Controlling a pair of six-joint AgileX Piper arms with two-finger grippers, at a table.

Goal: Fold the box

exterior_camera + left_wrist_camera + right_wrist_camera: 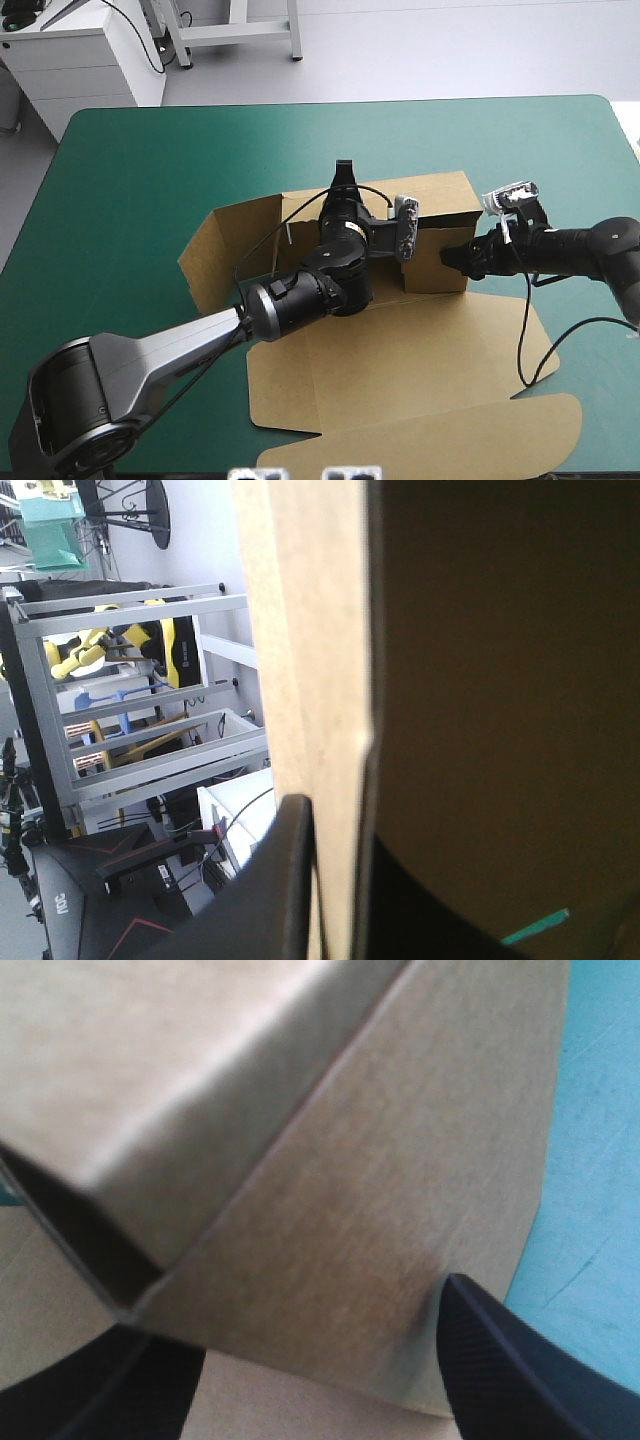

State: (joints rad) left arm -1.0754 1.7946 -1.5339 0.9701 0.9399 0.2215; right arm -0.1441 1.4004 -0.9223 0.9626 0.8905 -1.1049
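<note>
We see a teal-green table cover (150,180) with the brown box (430,350) near its middle. Its back wall (440,195) stands up, and its lid (450,440) lies flat toward the near edge. The left gripper (343,172) pinches the back wall's top edge. The right gripper (450,258), fingers spread, seems to touch the box's right end.

Teal-green table cover (150,180), pale grey floor (420,50) beyond, white drawer cabinet (90,60) past the far-left corner
</note>
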